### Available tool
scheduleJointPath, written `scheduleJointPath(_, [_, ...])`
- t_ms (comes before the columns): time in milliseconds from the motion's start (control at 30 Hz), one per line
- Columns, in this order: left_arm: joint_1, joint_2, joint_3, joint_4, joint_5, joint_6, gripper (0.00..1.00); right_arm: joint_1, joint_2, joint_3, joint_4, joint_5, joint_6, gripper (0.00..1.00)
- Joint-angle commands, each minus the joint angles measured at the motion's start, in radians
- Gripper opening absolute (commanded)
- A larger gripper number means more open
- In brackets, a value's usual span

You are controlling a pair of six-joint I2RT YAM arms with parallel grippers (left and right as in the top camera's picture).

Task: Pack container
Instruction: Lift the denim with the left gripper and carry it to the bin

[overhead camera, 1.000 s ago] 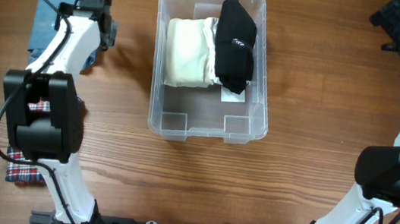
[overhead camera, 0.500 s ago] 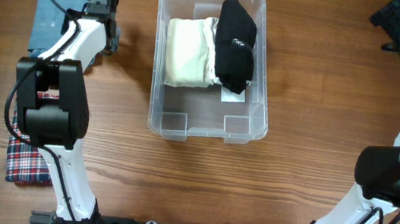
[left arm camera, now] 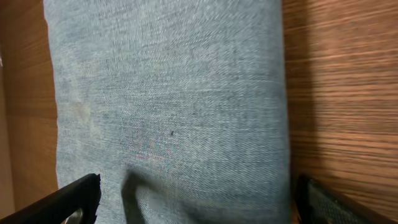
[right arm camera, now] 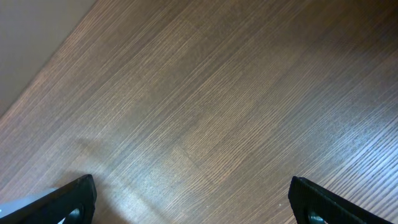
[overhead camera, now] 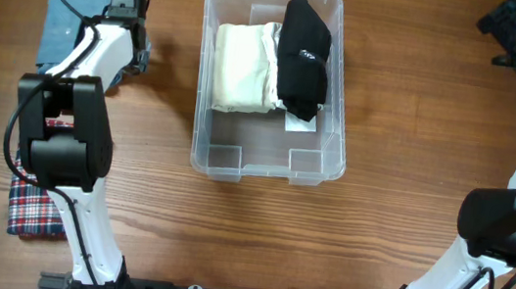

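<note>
Spotter: Since a second ago your left arm [overhead camera: 60, 130] has been pulling its elbow up the table [right arm camera: 199, 93], and the wrist is now settling over the folded denim [left arm camera: 168, 93]. Nothing else is shifting.

Lead: Fingers?

Spotter: Your left gripper [left arm camera: 200, 202] is hanging spread wide just above the denim, gripping nothing. Your right gripper [right arm camera: 193, 199] is idling splayed over bare wood at the far corner, also empty.

Lead: And the container [overhead camera: 257, 137]?

Spotter: It's sitting mid-table, well apart from the denim. You're looking at one container and four garments — a cream fold [overhead camera: 240, 68] and a black roll [overhead camera: 304, 51] inside, touching, with the denim and a plaid fold [overhead camera: 30, 213] outside.

Lead: What am I risking?

Spotter: I'm thinking you're risking pinching only the top layer, so the fold would be opening as you're lifting. Only the container's near end is lying free, too, so a trailing hem could be catching the rim.
</note>
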Motion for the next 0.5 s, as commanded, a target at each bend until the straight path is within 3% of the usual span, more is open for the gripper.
scheduleJointPath(0, [0.01,0.058,0.014,-0.002,-0.027,0.03,1.0,0.003,0.013,-0.004,0.002,0.002,0.004,1.0])
scheduleJointPath(100, [0.01,0.101,0.014,0.013,-0.103,0.031,1.0,0.003,0.013,-0.004,0.002,0.002,0.004,1.0])
scheduleJointPath(467, [0.072,0.114,0.014,0.084,-0.068,0.026,1.0,0.003,0.013,-0.004,0.002,0.002,0.004,1.0])
